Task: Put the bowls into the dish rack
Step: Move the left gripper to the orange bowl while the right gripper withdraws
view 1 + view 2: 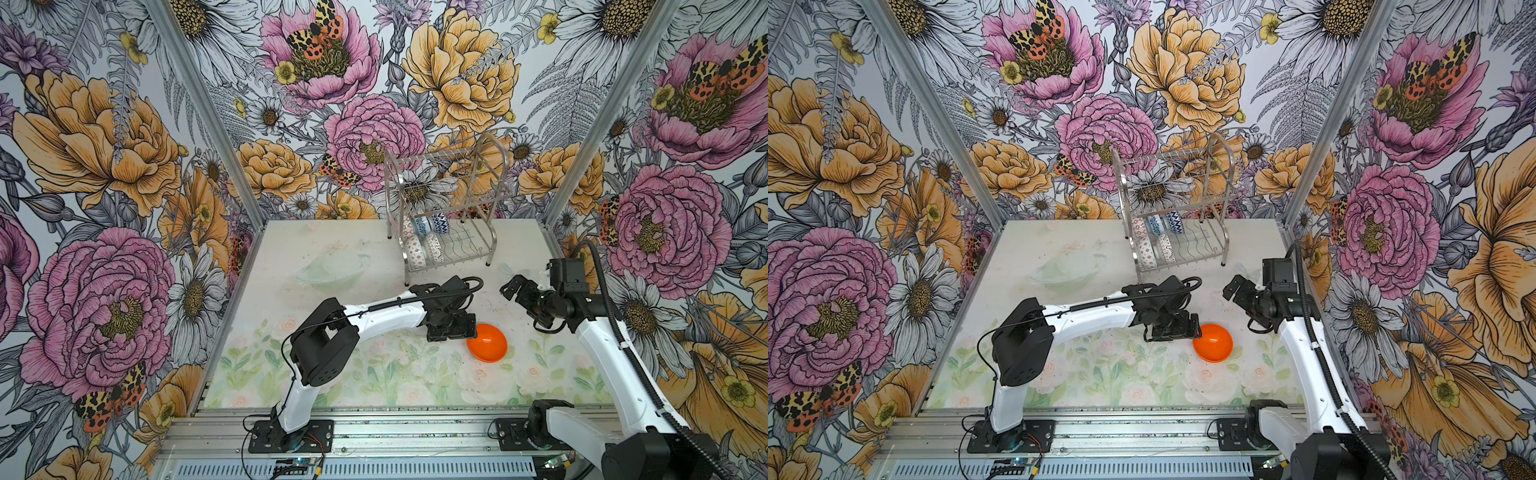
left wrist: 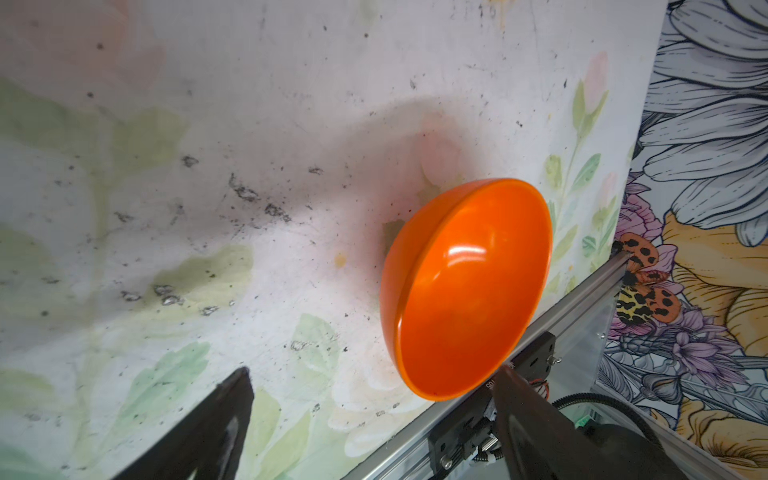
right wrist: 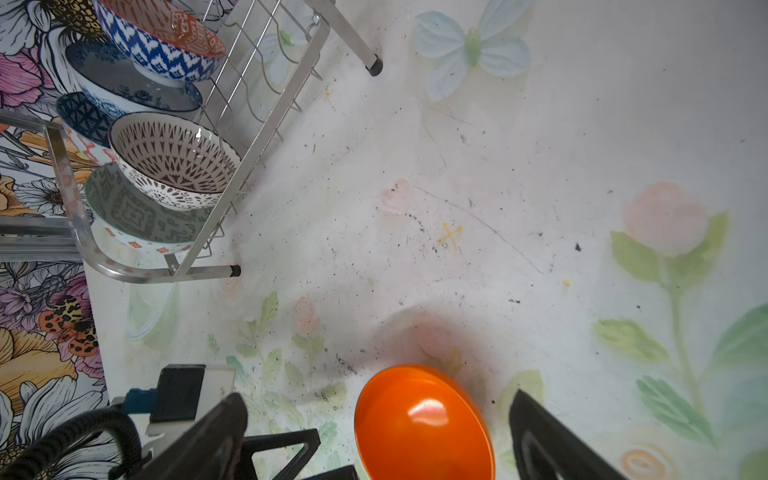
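Five patterned bowls (image 3: 174, 162) already stand in the dish rack's (image 3: 270, 121) lower tier, leaving only the orange bowl (image 1: 487, 343) on the surface (image 1: 332, 241), just beside the wide-open, empty left gripper (image 2: 372, 370), while the right gripper (image 3: 378, 394) hangs open nearby.

Glossy plain orange bowl (image 1: 488, 344), blue-and-white zigzag bowl (image 3: 166, 54), silver dish rack (image 3: 266, 124), pale floral tabletop (image 1: 332, 374), pink-and-yellow flowered walls (image 1: 104, 145).
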